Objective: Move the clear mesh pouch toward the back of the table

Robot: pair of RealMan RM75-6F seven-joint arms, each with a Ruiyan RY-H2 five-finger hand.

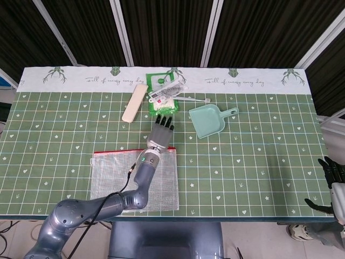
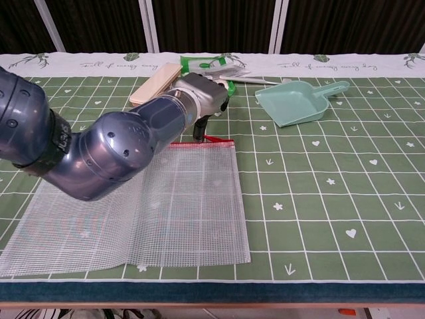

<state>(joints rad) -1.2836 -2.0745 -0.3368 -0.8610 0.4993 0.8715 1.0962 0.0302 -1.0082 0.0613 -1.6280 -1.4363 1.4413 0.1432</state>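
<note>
Head view, looking down on a green grid-patterned table. The clear mesh pouch [image 1: 135, 181] lies flat at the front edge of the table, its red zipper strip along its far side. All places here are given from that pouch. The left arm reaches across it from the front, and the left hand [image 1: 160, 135] sits just beyond the pouch's far right corner, fingers stretched out straight and a little apart, pointing toward the back of the table. From above the hand appears to hold nothing. Farther back from the pouch lie a green packet [image 1: 163, 93], a flat beige stick [image 1: 135, 102] to the packet's left, and a teal dustpan [image 1: 209, 120] back and to the right. The right hand [image 1: 333, 181] hangs off the table's edge, far to the right of the pouch — its dark fingers look loosely parted and empty.

Chest view, looking down at a slant on the tabletop. The left forearm fills the frame's left half and covers part of the pouch. Under the wrist, dark fingertips [image 2: 198, 130] point down at the red zipper pull at the pouch's far right corner; whether they pinch it or only touch it cannot be told from here.

To do this step well, the fingers likely need a sure hold on the zipper edge, then a low, steady drag straight back — stopping short of the green packet so the limp mesh does not fold or ride over it.
</note>
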